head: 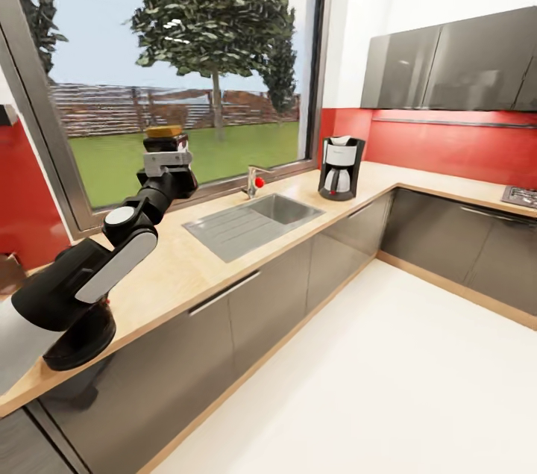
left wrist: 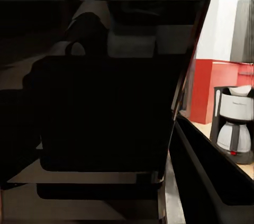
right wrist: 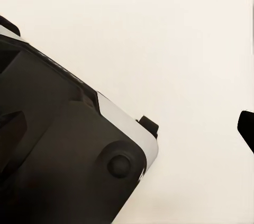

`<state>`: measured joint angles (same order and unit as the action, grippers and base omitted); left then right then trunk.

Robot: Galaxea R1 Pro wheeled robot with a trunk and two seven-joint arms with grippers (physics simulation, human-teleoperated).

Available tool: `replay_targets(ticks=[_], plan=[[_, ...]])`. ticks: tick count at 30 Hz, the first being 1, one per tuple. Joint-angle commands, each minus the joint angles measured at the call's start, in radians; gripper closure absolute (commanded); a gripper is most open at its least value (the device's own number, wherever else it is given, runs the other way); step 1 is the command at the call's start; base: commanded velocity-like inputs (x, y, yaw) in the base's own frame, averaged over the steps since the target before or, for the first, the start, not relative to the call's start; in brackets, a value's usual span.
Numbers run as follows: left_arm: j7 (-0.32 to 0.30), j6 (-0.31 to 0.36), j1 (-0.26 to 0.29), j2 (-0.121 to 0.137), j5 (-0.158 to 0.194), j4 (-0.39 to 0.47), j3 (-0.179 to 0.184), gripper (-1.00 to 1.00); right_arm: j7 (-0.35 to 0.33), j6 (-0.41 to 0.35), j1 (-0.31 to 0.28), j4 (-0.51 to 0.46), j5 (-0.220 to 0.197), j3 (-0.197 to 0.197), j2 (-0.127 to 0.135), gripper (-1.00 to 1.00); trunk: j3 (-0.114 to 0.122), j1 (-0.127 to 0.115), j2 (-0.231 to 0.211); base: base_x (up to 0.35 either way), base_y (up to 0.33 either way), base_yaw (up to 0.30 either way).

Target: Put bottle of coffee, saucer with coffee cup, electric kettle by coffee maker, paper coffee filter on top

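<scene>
My left gripper is raised above the kitchen countertop in front of the window, shut on the bottle of coffee. Its yellow cap sticks up above the fingers. Close up in the left wrist view, the bottle's dark body blocks most of the picture. The coffee maker stands on the countertop at the far corner, right of the sink, well away from the bottle. The left wrist view also catches the coffee maker past the bottle. A dark tip at the edge of the right wrist view may belong to my right gripper.
A steel sink with a faucet is set into the countertop between my left arm and the coffee maker. A hob sits at the far right. Grey wall cabinets hang above. The right wrist view looks down at my own base and the white floor.
</scene>
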<state>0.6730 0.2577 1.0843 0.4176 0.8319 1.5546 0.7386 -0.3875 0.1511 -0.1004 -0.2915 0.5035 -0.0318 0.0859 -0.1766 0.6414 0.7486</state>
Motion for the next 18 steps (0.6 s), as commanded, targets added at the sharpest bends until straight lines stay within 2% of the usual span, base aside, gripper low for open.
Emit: replay_targets(ticks=[1,9,13,18], plan=[[0.007,0.005,0.002,0.001,0.001,0.002,0.002,1.00,-0.004,0.004,-0.001,0.000,0.007,-0.004,0.000,-1.00,-0.002,0.000,0.001,0.007,-0.012,-0.258],[0.007,0.005,0.002,0.001,0.001,0.002,0.002,1.00,-0.004,0.004,-0.001,0.000,0.007,-0.004,0.000,-1.00,-0.002,0.000,0.001,0.048,-0.003,-0.274],[0.007,0.005,0.002,0.001,0.001,0.002,0.002,1.00,-0.004,0.005,-0.001,0.000,0.007,-0.004,0.000,-1.00,-0.002,0.000,0.001,0.260,0.000,-0.206],[0.007,0.005,0.002,0.001,0.001,0.001,0.002,1.00,-0.004,0.005,-0.001,0.000,0.007,-0.004,0.000,-1.00,-0.002,0.000,0.001,0.314,0.000,-0.047]])
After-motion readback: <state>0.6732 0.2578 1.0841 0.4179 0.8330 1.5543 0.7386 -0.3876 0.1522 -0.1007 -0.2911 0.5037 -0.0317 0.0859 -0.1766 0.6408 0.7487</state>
